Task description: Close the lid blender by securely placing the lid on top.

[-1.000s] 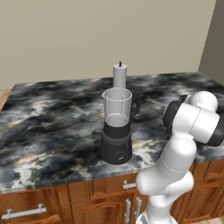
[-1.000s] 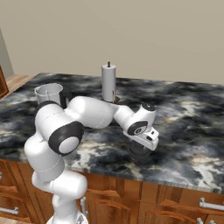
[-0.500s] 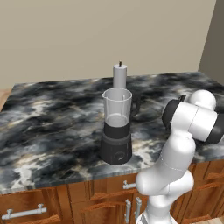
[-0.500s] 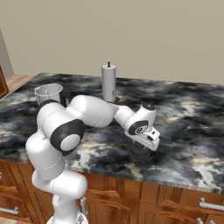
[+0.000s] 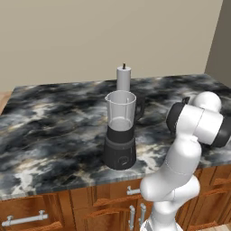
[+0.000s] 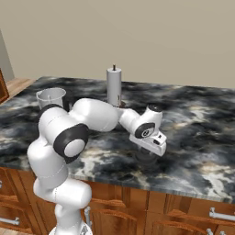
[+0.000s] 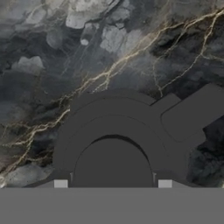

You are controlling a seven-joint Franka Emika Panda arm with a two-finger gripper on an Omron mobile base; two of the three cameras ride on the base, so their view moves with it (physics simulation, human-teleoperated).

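**Hovering low over the lid**

The marble counter (image 5: 54, 117) spans the middle of both base views. The blender (image 5: 120, 131) stands at the centre of the left base view, its clear jar open on top, with the slim grey cylinder (image 5: 123, 78) just behind it. In my hand view the dark round lid (image 7: 127, 131) lies flat on the marble, lower centre. My gripper (image 6: 148, 155) sits close above it; my tips look spread either side, though I cannot tell for sure.
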